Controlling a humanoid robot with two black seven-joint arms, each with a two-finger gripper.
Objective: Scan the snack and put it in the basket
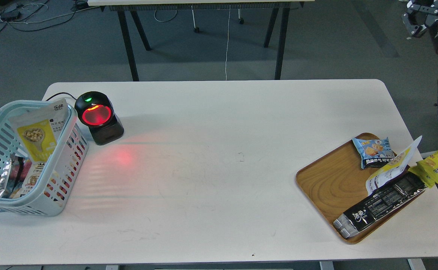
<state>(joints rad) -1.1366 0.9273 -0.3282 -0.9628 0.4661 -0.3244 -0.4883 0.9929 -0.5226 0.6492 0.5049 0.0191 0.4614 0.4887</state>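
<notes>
The snack (40, 131), a white pouch with a yellow panel of beige balls and a dark grey text panel, stands leaning inside the light-blue slotted basket (27, 204) at the table's left edge, on top of other packets. No gripper touches it. My left gripper is out of view. Only part of my right gripper (410, 17) shows at the top right corner, high above the floor and far from the table; its fingers cannot be told apart.
A black scanner (98, 118) with a glowing red window stands right of the basket. A wooden tray (327, 183) at the right holds a light-blue packet (372, 152), a long black packet (380, 202) and another white-yellow pouch (391, 168). A yellow packet (436, 165) lies beside it.
</notes>
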